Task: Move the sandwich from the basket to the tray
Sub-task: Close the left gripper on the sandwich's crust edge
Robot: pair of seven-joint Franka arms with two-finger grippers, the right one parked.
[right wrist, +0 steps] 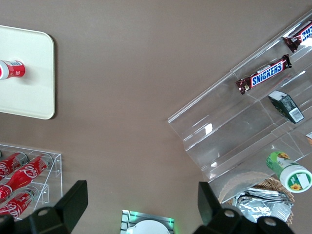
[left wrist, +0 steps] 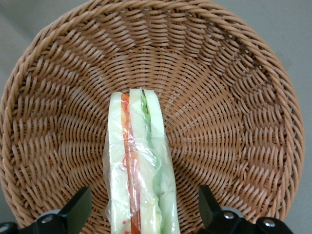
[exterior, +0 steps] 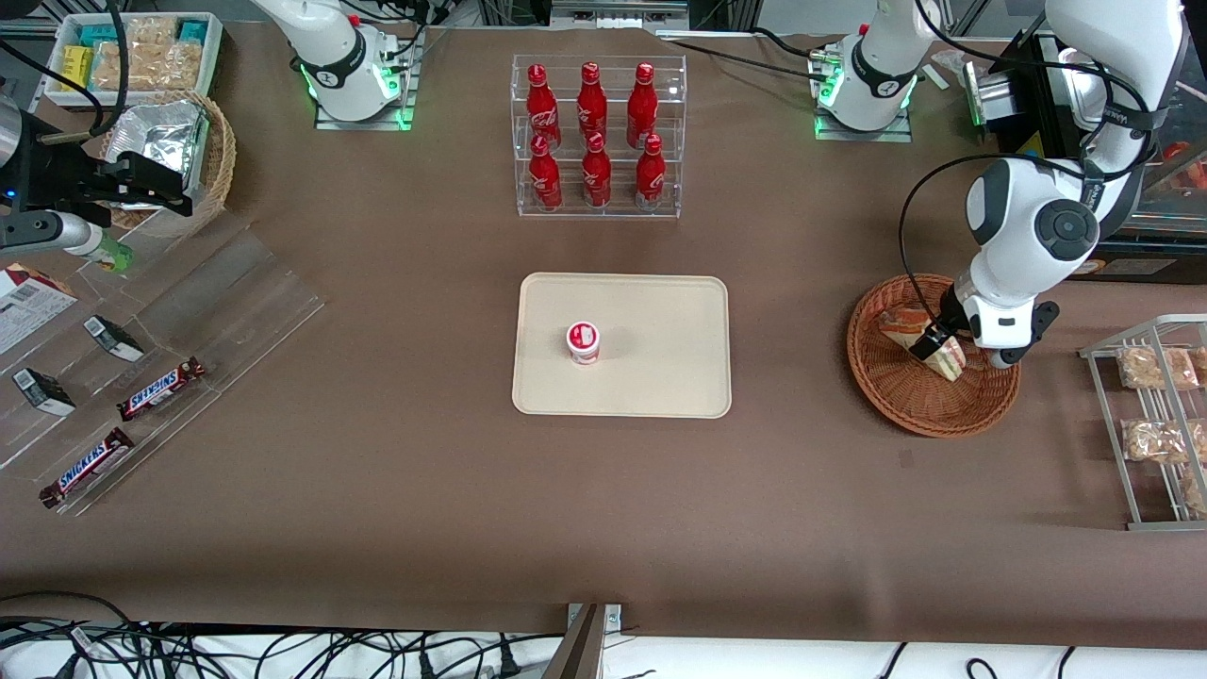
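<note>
Tool [left wrist: 141, 214] hangs low in the basket [left wrist: 234, 97], fingers apart, seemingly astride the sandwich [left wrist: 139, 170].

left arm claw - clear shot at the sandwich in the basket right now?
Probably yes. The claw hangs open over the basket, one finger on each side of the wrapped sandwich, with nothing else in the basket in the way.

Sandwich [exterior: 929, 341] lies in basket [exterior: 896, 401], toward the working arm's end of the table. Gripper [exterior: 935, 341] sits low over basket, fingers [left wrist: 78, 210] spread either side of sandwich, not touching. Tray [exterior: 651, 377] at table centre, well apart from basket; cup [exterior: 583, 341] on tray. Bottle rack [exterior: 598, 137] farther from the front camera than tray.
</note>
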